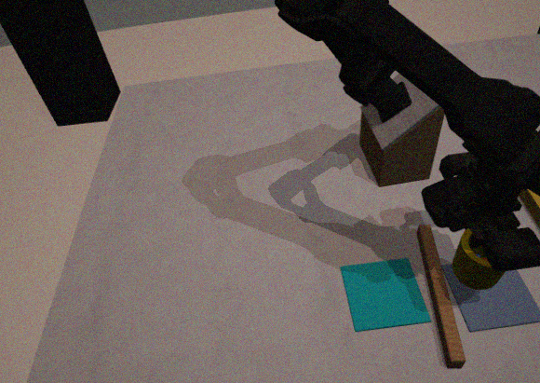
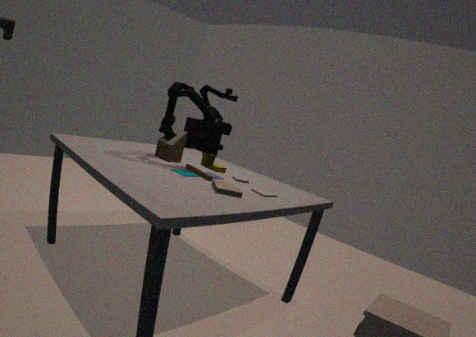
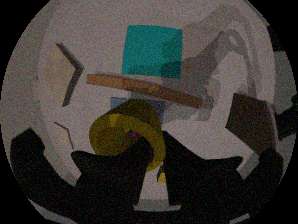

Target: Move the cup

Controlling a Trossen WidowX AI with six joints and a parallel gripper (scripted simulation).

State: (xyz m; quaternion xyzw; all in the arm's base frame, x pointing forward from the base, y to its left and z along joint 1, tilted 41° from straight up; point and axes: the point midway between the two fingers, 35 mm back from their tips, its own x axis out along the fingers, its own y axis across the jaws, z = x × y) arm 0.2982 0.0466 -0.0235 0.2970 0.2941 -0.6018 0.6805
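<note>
Robot arm (image 1: 419, 51) (image 2: 193, 96): matte black throughout, with long rounded links, bulky joint housings and blocky lower sections; gripper (image 1: 505, 244) (image 2: 210, 152) (image 3: 156, 133) likewise black, its fingers broad and tapering; surface markings, if any, appear lost in the dimness

In the top view, the flat teal square pad (image 1: 385, 294) (image 3: 152, 51) lies left of the long brown wooden bar (image 1: 441, 295) (image 3: 145, 91), and the flat blue-grey square pad (image 1: 503, 303) (image 3: 120, 103) lies right of it — the bar between the two. Behind them stands the brown slant-topped block (image 1: 402, 158) (image 2: 170, 151) (image 3: 250, 122). All four are on the grey tabletop (image 1: 186, 303) (image 2: 135, 180) — the marbles (image 3: 134, 133) are in the yellow round cup (image 1: 475, 270) (image 2: 208, 159) (image 3: 137, 111).
</note>
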